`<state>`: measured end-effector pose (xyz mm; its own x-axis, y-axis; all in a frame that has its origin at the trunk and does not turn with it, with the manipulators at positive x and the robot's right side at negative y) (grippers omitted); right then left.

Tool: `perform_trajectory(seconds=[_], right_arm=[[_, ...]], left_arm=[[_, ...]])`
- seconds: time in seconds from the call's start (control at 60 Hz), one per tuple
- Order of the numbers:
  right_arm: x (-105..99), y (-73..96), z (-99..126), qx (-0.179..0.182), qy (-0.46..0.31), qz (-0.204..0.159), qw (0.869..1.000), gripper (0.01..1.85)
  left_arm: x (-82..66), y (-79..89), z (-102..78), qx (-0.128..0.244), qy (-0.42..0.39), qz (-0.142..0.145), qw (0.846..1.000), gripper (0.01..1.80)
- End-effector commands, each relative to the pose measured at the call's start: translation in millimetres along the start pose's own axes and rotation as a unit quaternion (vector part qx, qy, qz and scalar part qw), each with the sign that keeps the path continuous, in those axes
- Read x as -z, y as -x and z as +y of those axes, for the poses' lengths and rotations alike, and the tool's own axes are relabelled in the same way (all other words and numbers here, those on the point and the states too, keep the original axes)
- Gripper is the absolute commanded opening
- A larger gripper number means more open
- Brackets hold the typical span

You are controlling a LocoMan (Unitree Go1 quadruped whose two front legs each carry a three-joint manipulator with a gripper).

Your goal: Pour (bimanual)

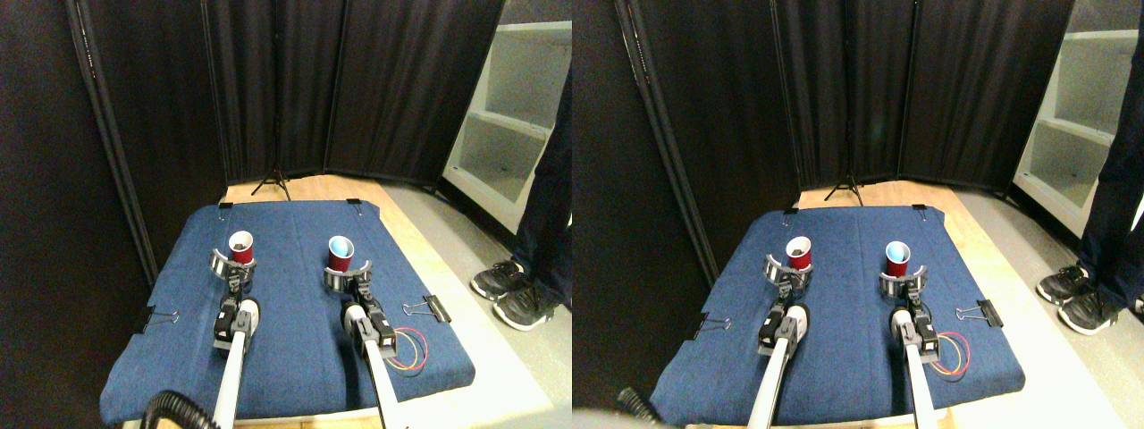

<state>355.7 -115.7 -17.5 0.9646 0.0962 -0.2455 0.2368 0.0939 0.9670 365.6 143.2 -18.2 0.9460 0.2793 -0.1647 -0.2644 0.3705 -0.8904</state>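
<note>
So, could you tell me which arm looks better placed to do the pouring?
Probably the left: its gripper sits at the red cup showing something dark inside, while the right gripper sits at the cup with a pale blue interior, apparently empty.

Two cups stood upright on the cloth-covered table (295,357), both in its far half. The left cup (240,247) stood nearer the left edge, the right cup (340,252) near the middle, well apart from each other. My left gripper (231,264) was at the near side of the left cup, my right gripper (345,275) at the near side of the right cup. One binder clip (432,308) lay at the right edge, another clip (154,316) at the left edge. A person's shoes (511,293) stood on the floor beyond the right edge.
</note>
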Motion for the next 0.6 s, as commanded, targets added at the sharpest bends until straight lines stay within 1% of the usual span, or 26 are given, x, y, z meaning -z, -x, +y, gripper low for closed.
perform_trajectory(seconds=[0.017,0.05,0.1,0.167,0.233,0.3,0.317,0.333,0.417,0.517,0.6], right_arm=[[2.6,-5.9,5.8,-0.020,-0.007,-0.008,1.000,1.10],[2.6,-7.5,6.0,-0.019,-0.010,-0.012,1.000,1.06],[2.7,-8.7,6.3,-0.016,-0.022,-0.013,1.000,1.04],[2.4,-10.4,5.8,-0.015,-0.021,-0.014,1.000,1.01],[2.1,-11.1,5.4,-0.013,-0.019,-0.015,1.000,1.03],[1.6,-11.8,4.7,-0.012,-0.019,-0.013,1.000,1.07],[1.8,-12.1,4.6,-0.012,-0.021,-0.014,1.000,1.08],[2.0,-12.4,4.5,-0.012,-0.022,-0.015,1.000,1.08],[2.1,-13.7,3.9,-0.010,-0.029,-0.017,0.999,1.07],[2.0,-15.9,3.2,-0.010,-0.042,-0.018,0.999,1.04],[0.6,-18.7,2.1,-0.009,-0.050,-0.020,0.998,1.03]], left_arm=[[7.0,-7.3,-3.8,0.007,0.029,-0.006,1.000,0.97],[9.1,-8.7,-3.0,0.006,0.039,-0.001,0.999,1.02],[11.0,-11.4,-0.7,0.006,0.043,0.007,0.999,1.04],[13.6,-13.0,0.6,0.006,0.047,0.006,0.999,1.07],[15.2,-13.2,1.2,0.003,0.054,0.006,0.999,1.08],[17.0,-15.0,3.0,-0.001,0.068,0.010,0.998,1.08],[17.5,-15.4,3.6,-0.003,0.076,0.007,0.997,1.07],[18.0,-15.8,4.3,-0.007,0.085,0.003,0.996,1.05],[19.6,-18.9,7.6,-0.012,0.106,0.007,0.994,1.03],[21.9,-21.9,10.8,-0.015,0.105,0.006,0.994,1.00],[21.3,-26.4,14.3,-0.018,0.097,0.009,0.995,1.04]])
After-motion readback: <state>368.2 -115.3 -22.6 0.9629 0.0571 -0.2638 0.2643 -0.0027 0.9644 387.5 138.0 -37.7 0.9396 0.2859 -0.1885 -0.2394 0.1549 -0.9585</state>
